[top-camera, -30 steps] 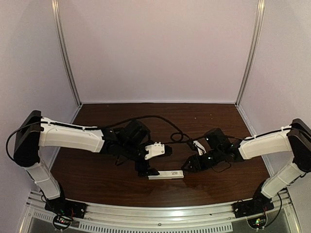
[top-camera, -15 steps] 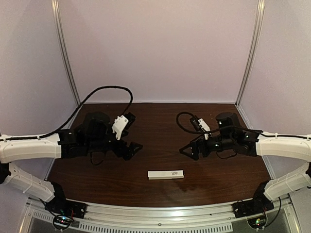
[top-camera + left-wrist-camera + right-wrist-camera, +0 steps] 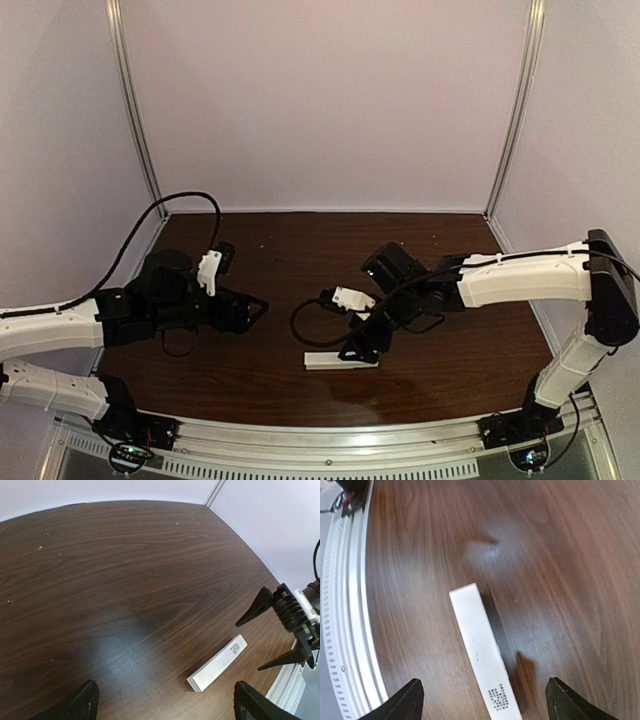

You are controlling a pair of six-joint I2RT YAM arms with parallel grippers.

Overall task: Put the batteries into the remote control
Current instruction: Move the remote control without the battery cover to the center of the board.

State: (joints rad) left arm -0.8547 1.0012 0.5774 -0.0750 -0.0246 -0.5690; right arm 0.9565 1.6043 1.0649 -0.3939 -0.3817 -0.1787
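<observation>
From above, the remote control [image 3: 342,360] lies flat on the dark wooden table [image 3: 460,350], near the front edge and about midway between the arms. The right jaws hang spread open just over its right end, gripping nothing. The left jaws, also open and empty, are well apart to the left. No batteries show anywhere on the table, and no open compartment is visible. I judge they are either already inside or out of sight; the pictures cannot settle which.

In the left wrist view, two black pointed fingertips [image 3: 82,702] frame bare, glossy wood grain with a soft patch of glare. The remote control [image 3: 218,663] is a slim, matte white bar with squared ends and a small dark printed patch near its right end. Beyond it the right arm's black fingers [image 3: 256,607] stand wide apart.

In the right wrist view, the fingertips [image 3: 409,695] sit on either side of the remote control [image 3: 481,640], not touching it. Its top face is smooth, seamless plastic. A ribbed metal rail [image 3: 345,610] runs along the table's near edge.
</observation>
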